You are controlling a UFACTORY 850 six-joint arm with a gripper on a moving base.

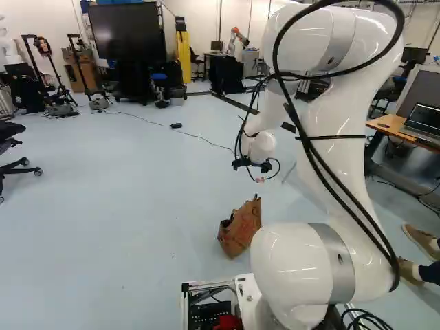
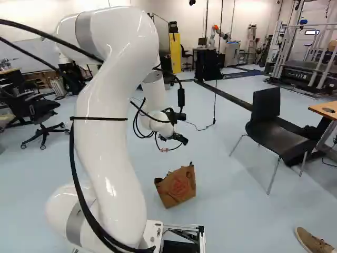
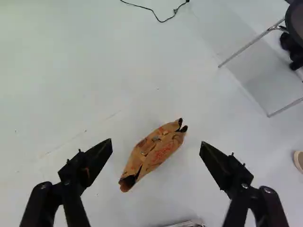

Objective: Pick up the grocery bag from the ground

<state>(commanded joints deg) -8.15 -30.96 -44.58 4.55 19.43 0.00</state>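
Note:
In the right base view my gripper hangs in the air above and beyond the brown paper grocery bag. The bag stands on the pale floor with red print on its side; the left base view shows the same bag just ahead of the base, leaning a little. Seen from the wrist, my gripper is wide open, its two black fingers far apart. Below it on the floor, between the lines of the fingers, lies the view onto the bag's crumpled top, touched by neither finger.
A black chair with metal legs is beside a wooden table at the right of the right base view. A shoe of a person is near the base. A thin cable crosses the floor farther off. Another robot stands far back.

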